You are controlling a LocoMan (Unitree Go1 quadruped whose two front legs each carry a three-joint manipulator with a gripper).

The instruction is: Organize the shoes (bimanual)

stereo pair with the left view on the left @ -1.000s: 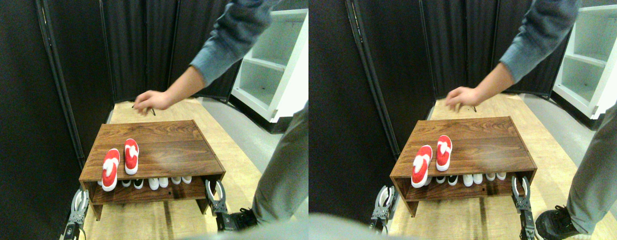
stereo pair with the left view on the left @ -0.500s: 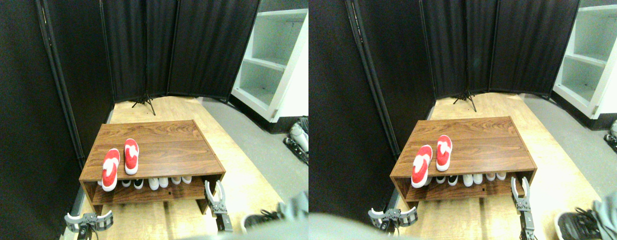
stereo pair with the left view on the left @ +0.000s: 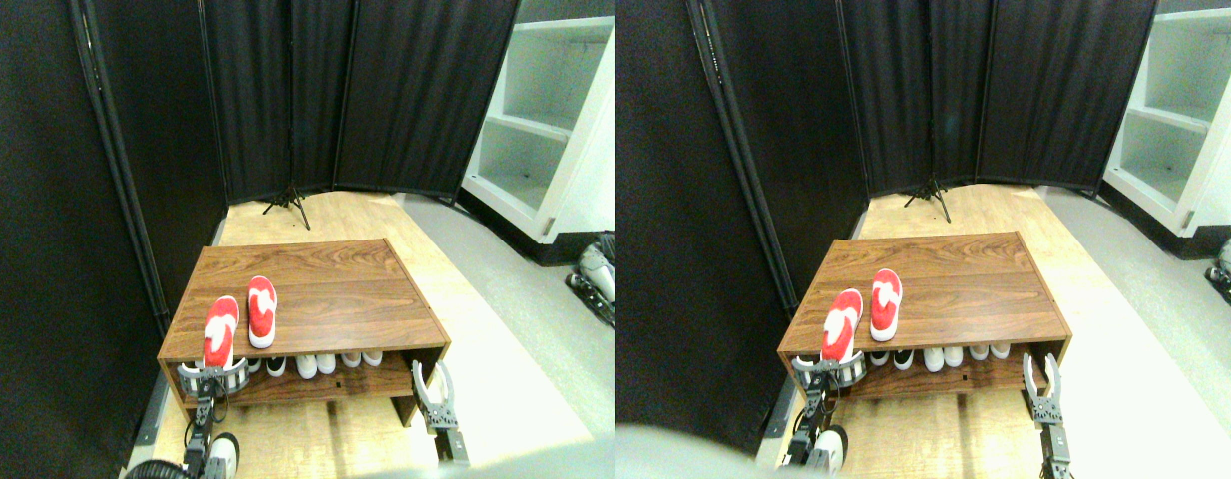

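The left hand (stereo pair with the left view on the left: 213, 377) is spreading its jaws wide at the heel of the left red shoe (stereo pair with the left view on the left: 219, 333), which is lying lengthwise front-to-back on the wooden table (stereo pair with the left view on the left: 346, 299) just beside its further-back mate (stereo pair with the left view on the left: 261, 310), toes pointing away, while the right hand (stereo pair with the left view on the left: 435, 387) is hanging open near the table's right front corner.

- Light is bright and even; it seems to come from above.
- The white shelf unit (stereo pair with the left view on the left: 551, 110) is overexposed at right.
- The black curtain (stereo pair with the left view on the left: 37, 200) stays very dark.
- Edges bend slightly; fine details are soft.
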